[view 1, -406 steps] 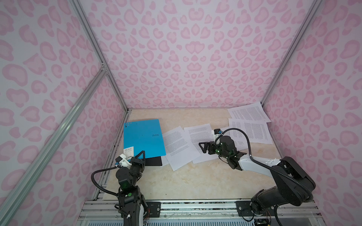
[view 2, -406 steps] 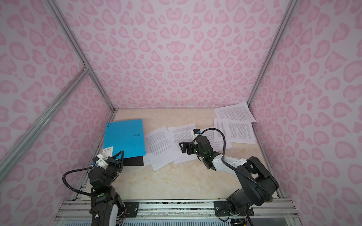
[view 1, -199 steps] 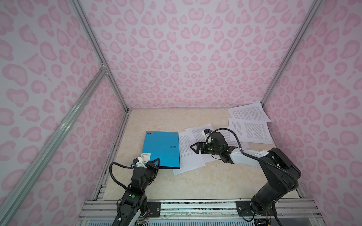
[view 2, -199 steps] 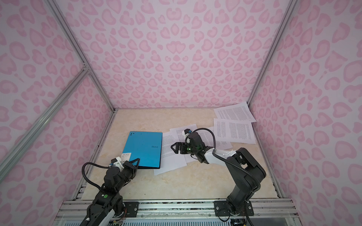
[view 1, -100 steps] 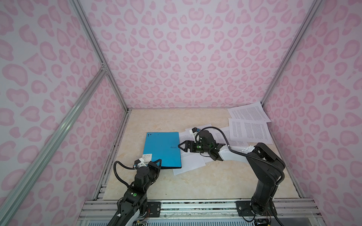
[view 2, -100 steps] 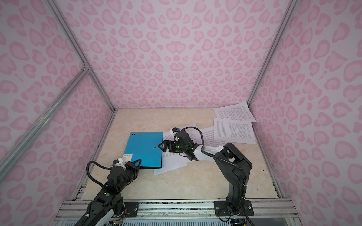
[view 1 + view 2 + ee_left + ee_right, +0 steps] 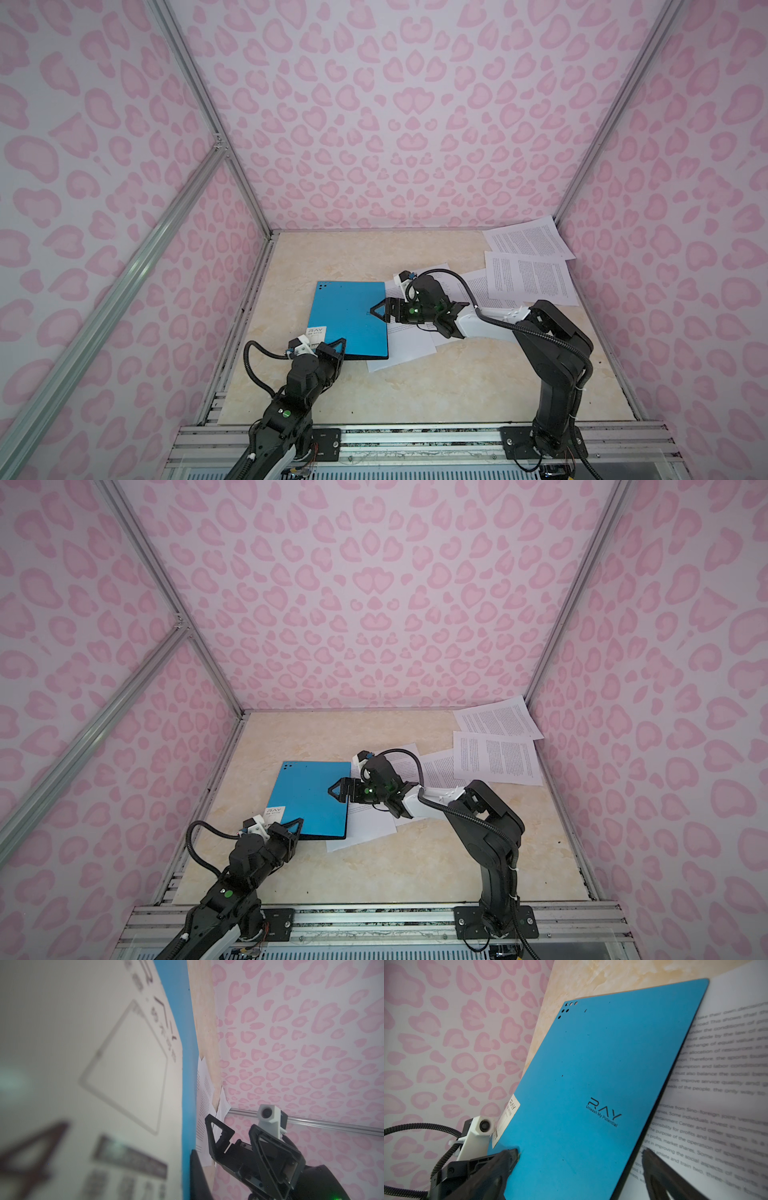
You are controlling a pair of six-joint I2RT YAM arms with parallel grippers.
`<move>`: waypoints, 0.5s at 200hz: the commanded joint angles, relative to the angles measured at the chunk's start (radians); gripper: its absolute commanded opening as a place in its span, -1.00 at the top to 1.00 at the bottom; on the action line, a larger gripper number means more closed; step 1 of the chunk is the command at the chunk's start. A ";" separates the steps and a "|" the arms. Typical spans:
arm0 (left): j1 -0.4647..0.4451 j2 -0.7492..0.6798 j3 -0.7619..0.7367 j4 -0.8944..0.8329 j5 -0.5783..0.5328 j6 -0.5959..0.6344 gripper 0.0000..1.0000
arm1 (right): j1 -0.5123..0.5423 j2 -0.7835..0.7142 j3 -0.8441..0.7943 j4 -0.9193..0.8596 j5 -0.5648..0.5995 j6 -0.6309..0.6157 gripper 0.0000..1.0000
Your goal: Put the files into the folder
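The blue folder (image 7: 349, 320) (image 7: 309, 798) is closed, its near edge held up, left of the floor's middle, its white label at the near left corner. My left gripper (image 7: 332, 347) (image 7: 291, 827) is shut on its near edge; the label and a blue strip of the folder (image 7: 188, 1064) fill the left wrist view. My right gripper (image 7: 380, 311) (image 7: 338, 791) (image 7: 579, 1153) stands open astride the folder's (image 7: 591, 1074) right edge, one finger over the cover, one over printed paper (image 7: 716, 1084). White files (image 7: 403, 345) (image 7: 365, 825) lie partly under the folder's right side.
Two more printed sheets (image 7: 528, 278) (image 7: 494, 719) lie at the back right corner, one curling up the wall. Pink patterned walls with metal rails (image 7: 249, 282) close in three sides. Bare marble floor (image 7: 457, 386) stretches along the front.
The left gripper has dragged the folder right from the left wall onto the sheets. The right gripper has swung left to the folder's right edge. Little has moved in the last half second.
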 commanded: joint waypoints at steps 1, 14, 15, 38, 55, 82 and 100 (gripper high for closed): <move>-0.002 0.009 0.020 0.023 0.022 0.000 0.94 | 0.000 0.012 0.005 -0.017 0.006 0.009 -0.96; -0.004 0.013 0.036 0.017 0.024 0.005 0.93 | 0.001 0.019 0.004 -0.001 -0.005 0.017 -0.96; -0.004 0.013 0.036 0.018 0.024 0.005 0.94 | 0.001 0.019 0.004 0.000 -0.006 0.018 -0.96; -0.010 0.024 0.054 0.030 0.034 0.004 0.94 | 0.002 0.034 0.015 0.003 -0.011 0.033 -0.96; -0.013 0.029 0.064 0.034 0.034 0.004 0.94 | 0.004 0.041 0.018 0.021 -0.018 0.045 -0.96; -0.019 0.035 0.062 0.055 0.040 -0.006 0.93 | 0.004 0.044 0.028 0.031 -0.027 0.062 -0.96; -0.019 0.030 0.073 0.049 0.041 -0.004 0.93 | 0.002 0.050 0.022 0.042 -0.024 0.084 -0.96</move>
